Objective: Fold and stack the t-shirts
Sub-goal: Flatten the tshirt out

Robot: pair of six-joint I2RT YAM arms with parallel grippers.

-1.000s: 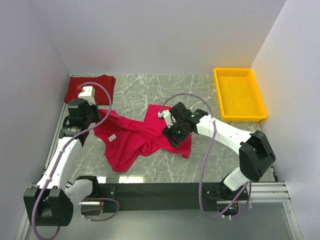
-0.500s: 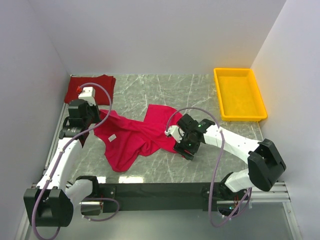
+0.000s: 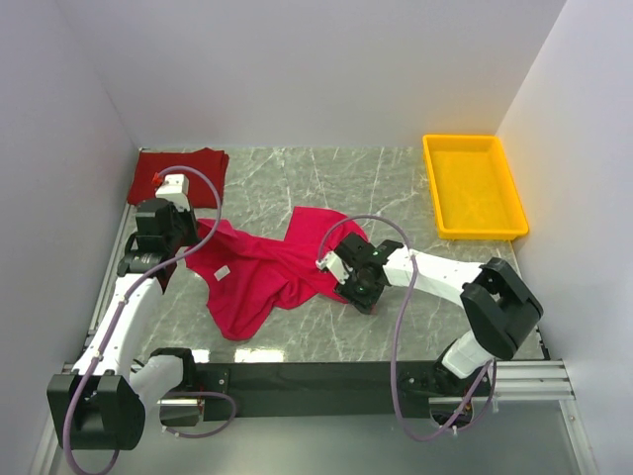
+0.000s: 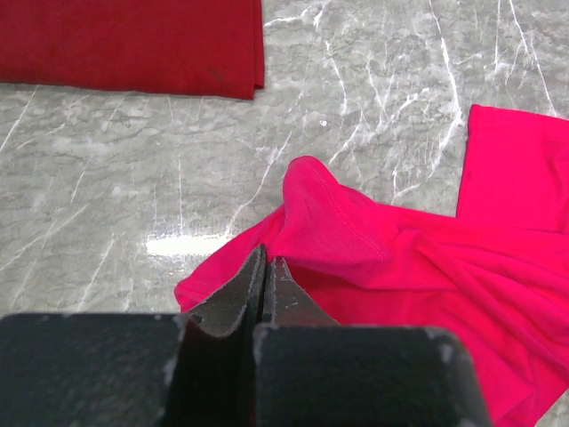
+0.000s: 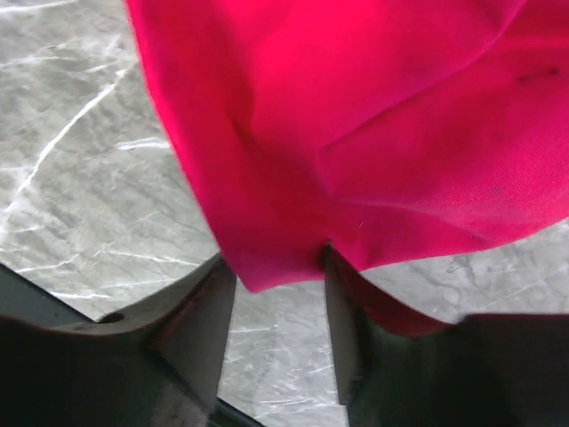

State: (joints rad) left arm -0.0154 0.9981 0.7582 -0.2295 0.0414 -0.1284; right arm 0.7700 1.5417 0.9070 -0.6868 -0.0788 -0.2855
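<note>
The crimson t-shirt (image 3: 267, 272) lies crumpled and spread on the marble table, its small white label up. The darker red t-shirt (image 3: 178, 168) lies folded flat at the back left corner, also seen in the left wrist view (image 4: 133, 44). My left gripper (image 3: 188, 235) is shut at the crimson shirt's (image 4: 427, 267) left sleeve edge; its fingers (image 4: 264, 267) pinch a thin bit of cloth between them. My right gripper (image 3: 364, 295) is low at the shirt's near right corner. It stands open (image 5: 276, 267), and a corner of crimson cloth (image 5: 356, 133) hangs between its fingertips.
A yellow tray (image 3: 432, 183) sits at the back right, away from both arms. White walls close in the table on the left, back and right. Bare marble (image 5: 80, 178) shows under the right gripper.
The right gripper moved from on top of the crimson shirt toward me to its near right corner, and its jaws narrowed a little. The left arm held still.
</note>
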